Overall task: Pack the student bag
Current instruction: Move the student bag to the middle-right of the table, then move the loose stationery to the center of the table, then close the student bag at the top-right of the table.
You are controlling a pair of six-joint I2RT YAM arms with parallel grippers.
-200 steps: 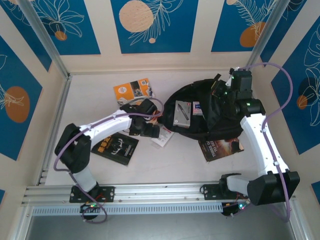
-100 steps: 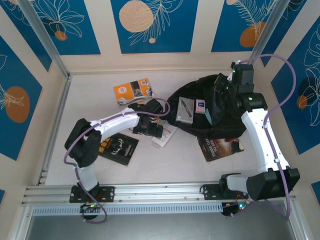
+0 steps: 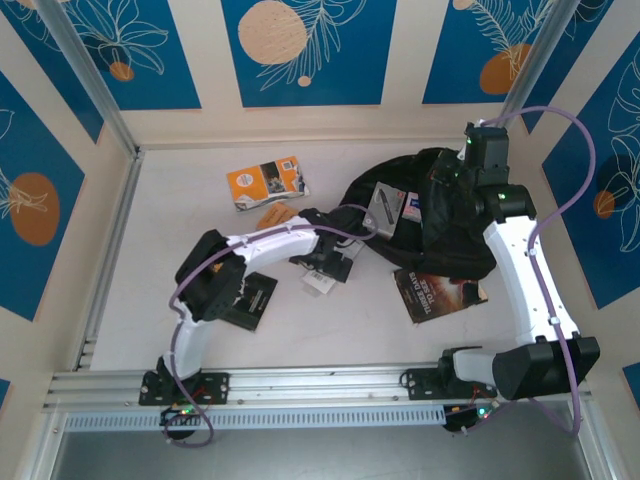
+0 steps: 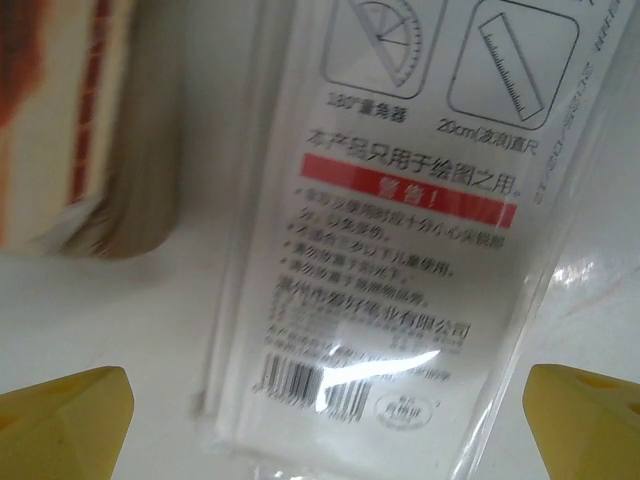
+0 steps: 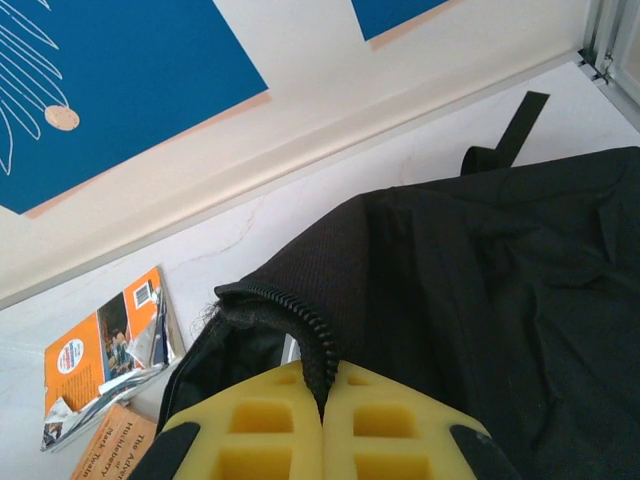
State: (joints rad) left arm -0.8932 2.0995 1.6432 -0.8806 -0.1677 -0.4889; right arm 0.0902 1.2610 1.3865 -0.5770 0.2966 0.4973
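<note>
**A:** Entry one, the student bag (image 3: 455,235). Where is it lying?

**B:** It is lying on the far right part of the table (image 3: 180,200), bunching up against the right arm, with its mouth gaping toward the left. A grey flat case (image 3: 383,207) is lying inside the opening. A small white-and-blue item (image 3: 410,205) is sitting just beside the case.

**A:** Entry two, the right gripper (image 5: 322,395)?

**B:** Its yellow fingers are pressing together on the zippered rim of the bag's mouth, pinching the black fabric between them.

**A:** Entry three, the left gripper (image 4: 325,440)?

**B:** Its fingertips (image 4: 70,415) are standing wide apart and gripping nothing. They are hovering over a clear packet (image 4: 400,250) printed with a protractor and a ruler, which is lying flat on the table. A blurred book edge (image 4: 110,150) is resting just left of the packet.

**A:** Entry four, loose stock on the table?

**B:**
- An orange book (image 3: 267,182) is lying near the back wall, left of the bag.
- A second orange item (image 3: 275,215) is lying just in front of it, close to the left arm.
- A black-covered book (image 3: 250,300) is lying partly under the left arm.
- A dark book (image 3: 437,292) is lying at the bag's near edge, beside the right arm.
</note>
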